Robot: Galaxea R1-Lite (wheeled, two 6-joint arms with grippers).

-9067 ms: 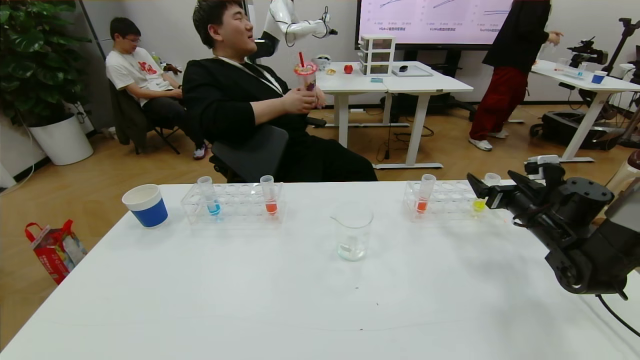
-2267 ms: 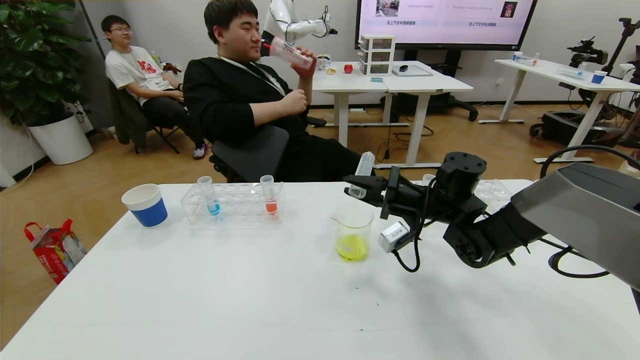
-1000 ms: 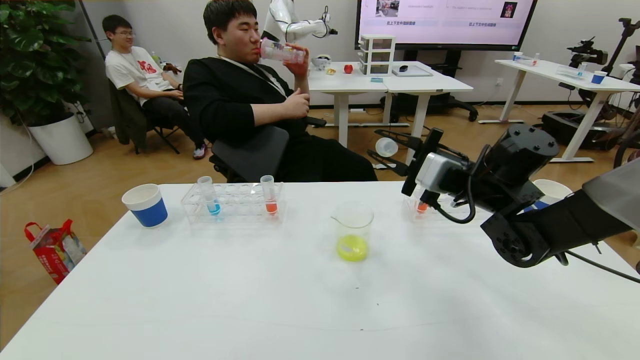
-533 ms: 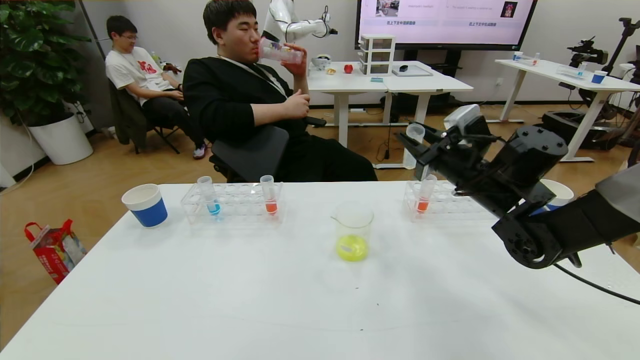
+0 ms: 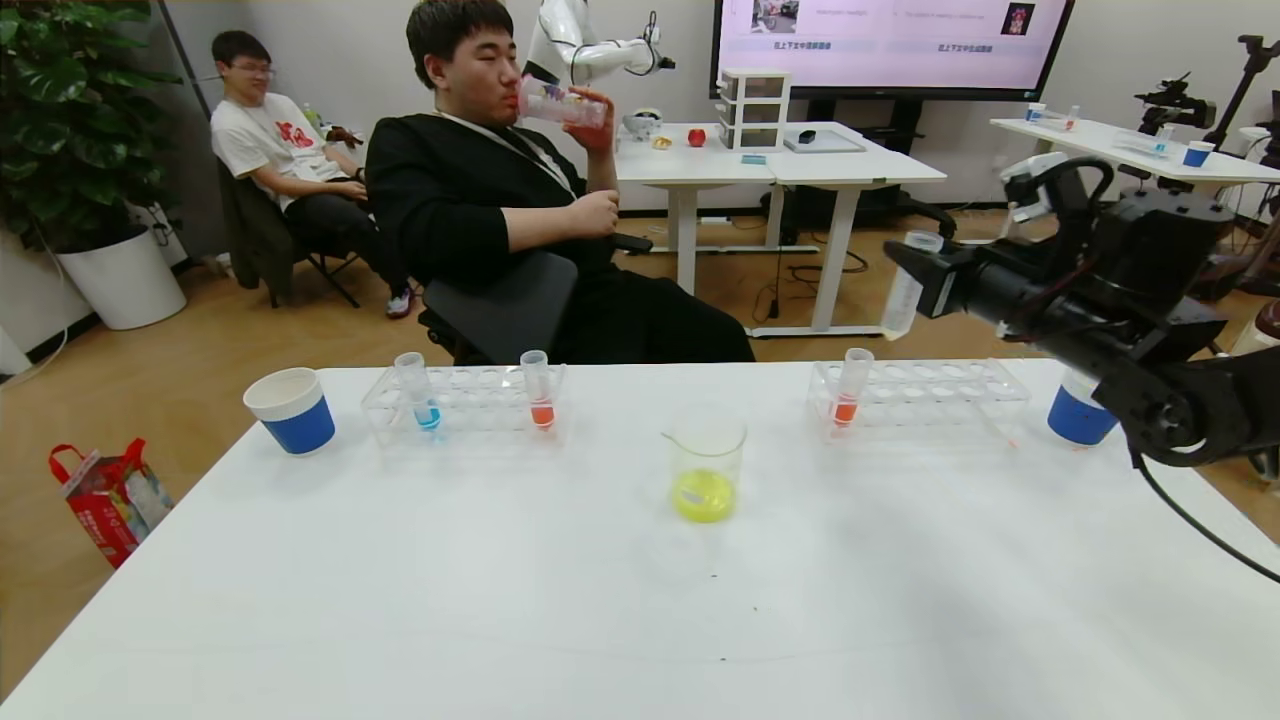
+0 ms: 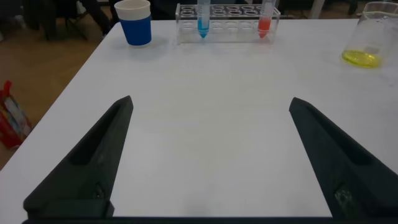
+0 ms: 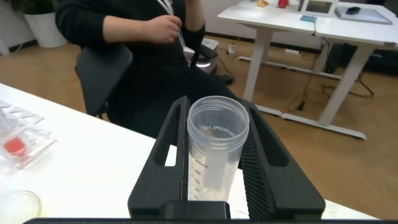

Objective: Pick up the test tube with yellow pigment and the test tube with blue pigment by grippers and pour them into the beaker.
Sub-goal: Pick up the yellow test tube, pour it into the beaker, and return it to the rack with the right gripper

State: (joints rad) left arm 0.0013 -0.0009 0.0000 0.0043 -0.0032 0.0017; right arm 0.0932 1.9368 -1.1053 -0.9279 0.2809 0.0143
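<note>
My right gripper (image 5: 912,272) is shut on the yellow-pigment test tube (image 5: 903,297), which looks empty and stands about upright, held high above the right rack's far side; the right wrist view shows the tube (image 7: 211,168) between the fingers (image 7: 168,143). The beaker (image 5: 706,465) stands mid-table with yellow liquid at its bottom. The test tube with blue pigment (image 5: 420,392) stands in the left rack (image 5: 480,412). My left gripper (image 6: 210,101) is open and empty, low over the table's near side, facing the blue tube (image 6: 203,18) and the beaker (image 6: 368,36).
Orange-red tubes stand in the left rack (image 5: 538,392) and the right rack (image 5: 850,388). Blue paper cups stand at the far left (image 5: 292,410) and far right (image 5: 1080,412). A seated person is just beyond the table's far edge.
My right gripper has swung right and away from the beaker with the emptied tube, turning it upright. The right blue cup is still partly covered now. The beaker holds the yellow liquid.
</note>
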